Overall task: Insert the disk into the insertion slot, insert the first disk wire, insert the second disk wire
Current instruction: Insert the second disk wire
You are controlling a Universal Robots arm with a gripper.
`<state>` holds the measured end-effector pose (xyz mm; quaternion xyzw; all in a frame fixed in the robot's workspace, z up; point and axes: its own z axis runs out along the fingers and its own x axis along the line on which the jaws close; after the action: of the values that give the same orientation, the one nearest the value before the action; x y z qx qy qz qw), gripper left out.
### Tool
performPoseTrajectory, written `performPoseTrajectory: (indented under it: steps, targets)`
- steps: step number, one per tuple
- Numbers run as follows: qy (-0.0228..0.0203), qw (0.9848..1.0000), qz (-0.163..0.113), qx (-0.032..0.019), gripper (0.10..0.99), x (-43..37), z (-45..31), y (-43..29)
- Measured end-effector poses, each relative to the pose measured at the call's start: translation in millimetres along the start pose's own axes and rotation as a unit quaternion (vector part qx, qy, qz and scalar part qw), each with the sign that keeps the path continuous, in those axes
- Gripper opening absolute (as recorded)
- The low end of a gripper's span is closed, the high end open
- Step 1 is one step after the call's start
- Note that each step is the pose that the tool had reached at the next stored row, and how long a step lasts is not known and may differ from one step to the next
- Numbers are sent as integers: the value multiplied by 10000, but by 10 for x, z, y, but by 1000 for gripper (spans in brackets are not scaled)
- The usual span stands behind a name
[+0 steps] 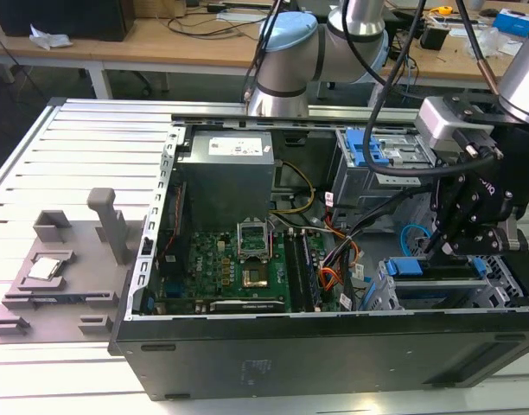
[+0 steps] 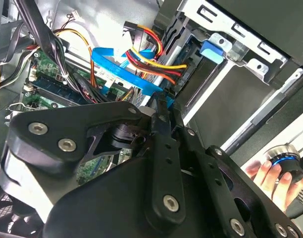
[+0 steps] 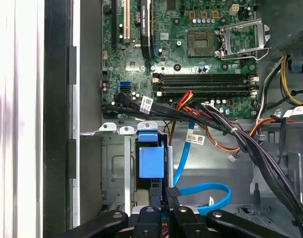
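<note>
You see a black gripper (image 3: 167,204) at the lower edge of the first wrist view, a bright blue disk handle (image 3: 150,161) at centre, a light-blue flat cable (image 3: 203,193) lower right, a green motherboard (image 3: 191,54) upper centre, and grey cage metal (image 3: 114,168).

One open computer case (image 1: 247,363), one green motherboard (image 1: 239,268), one grey power supply (image 1: 226,173), two blue-latched drive cages (image 1: 377,160) (image 1: 437,290), one grey fixture (image 1: 66,259) at left, one gripper (image 1: 459,246).

cables (image 3: 226,134) crowd the bay beside the insertion slot (image 3: 117,168), perhaps narrow clearance
</note>
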<state>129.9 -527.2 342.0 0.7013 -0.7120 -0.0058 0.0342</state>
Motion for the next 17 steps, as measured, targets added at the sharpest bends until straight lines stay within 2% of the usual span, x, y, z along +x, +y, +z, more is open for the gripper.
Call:
performPoseTrajectory:
  steps: [7, 12, 14, 15, 17]
  targets:
    - [2, 10000, 0, 0, 161, 51, 34, -7]
    - [0, 10000, 0, 0, 161, 51, 53, -10]
    - [-2, 10000, 0, 0, 173, 51, 56, -11]
    - [-1, 10000, 0, 0, 235, 51, 56, -11]
    - [-3, 10000, 0, 0, 235, 51, 49, -11]
